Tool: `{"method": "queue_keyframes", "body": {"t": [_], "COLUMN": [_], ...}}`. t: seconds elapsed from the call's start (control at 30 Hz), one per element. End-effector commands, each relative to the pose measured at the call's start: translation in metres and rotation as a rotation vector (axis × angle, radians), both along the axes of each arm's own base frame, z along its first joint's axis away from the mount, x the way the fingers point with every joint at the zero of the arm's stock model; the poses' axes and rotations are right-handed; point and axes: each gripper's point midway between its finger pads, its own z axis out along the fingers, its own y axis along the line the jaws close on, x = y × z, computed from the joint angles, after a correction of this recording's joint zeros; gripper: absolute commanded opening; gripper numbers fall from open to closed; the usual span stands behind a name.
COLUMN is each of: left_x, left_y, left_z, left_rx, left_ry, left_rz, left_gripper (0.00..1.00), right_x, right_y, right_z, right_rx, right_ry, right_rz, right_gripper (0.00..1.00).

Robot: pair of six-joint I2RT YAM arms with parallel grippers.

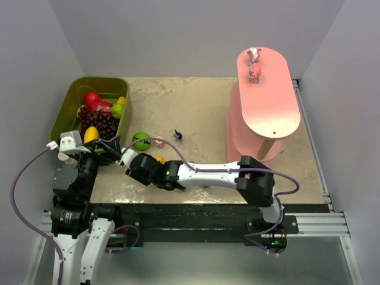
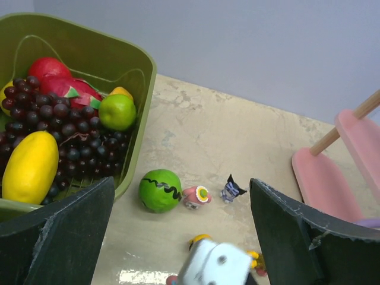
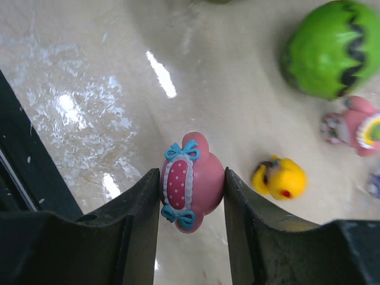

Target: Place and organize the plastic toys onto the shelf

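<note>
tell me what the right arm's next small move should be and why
Probably a short straight lift. The right pincer is shut on the pink toy with blue bows, low by the table, with a yellow toy close beside it. Rising first should clear that neighbour before swinging toward the shelf.

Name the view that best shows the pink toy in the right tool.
Right wrist view: the pink toy sits centred, pinched in the right tool. Top external hides it under the arm; left wrist shows at most a pink sliver.
</note>
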Motion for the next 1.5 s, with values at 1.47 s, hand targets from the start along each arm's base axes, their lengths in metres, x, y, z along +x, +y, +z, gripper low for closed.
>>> {"method": "queue_keyframes", "body": {"t": [1.47], "left_x": [0.034], "left_y": [-0.028], "left_z": [-0.087], "left_rx": [-0.066], "left_ry": [0.18], "left_rz": [-0.118], "left_gripper": [0.99], "right_x": [0.086], "right_y": [-0.37], "right_z": [0.359], "right_rx": [0.143], "right_ry": [-0.351], "right_rz": [-1.036], "right_gripper": [0.01]}}
